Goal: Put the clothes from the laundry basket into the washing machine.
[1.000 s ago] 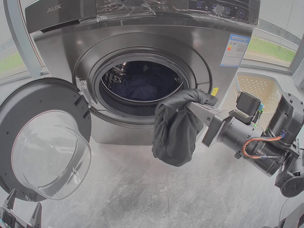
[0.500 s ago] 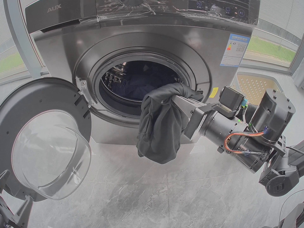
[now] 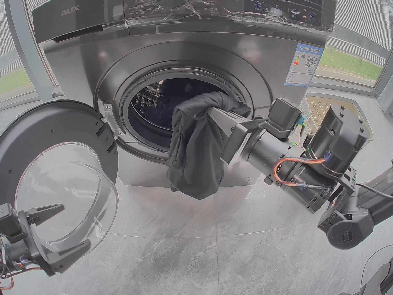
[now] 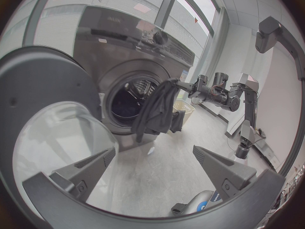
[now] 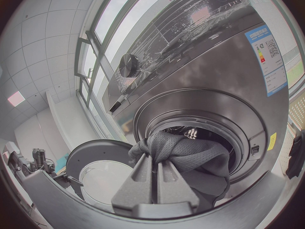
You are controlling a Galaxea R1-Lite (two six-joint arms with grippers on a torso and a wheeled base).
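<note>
The right gripper (image 3: 213, 114) is pinched tight on a bunched dark garment (image 3: 196, 152), holding it right at the mouth of the washing machine (image 3: 184, 41). The cloth droops in front of the lower right rim of the opening, clear of the floor. More dark clothes (image 3: 163, 109) lie inside the drum. The round door (image 3: 53, 128) stands swung wide to the machine's left, its glass bowl facing out, and the left gripper (image 3: 74, 226) hangs low just before that bowl, fingers spread wide and empty. Past the right arm, by the machine's right side, sits the pale perforated laundry basket (image 3: 327, 107) with a dark cloth (image 4: 178, 121) over its rim. Underfoot is grey marbled floor (image 3: 204, 246). Tall windows (image 3: 356, 62) behind the machine give onto grass.
</note>
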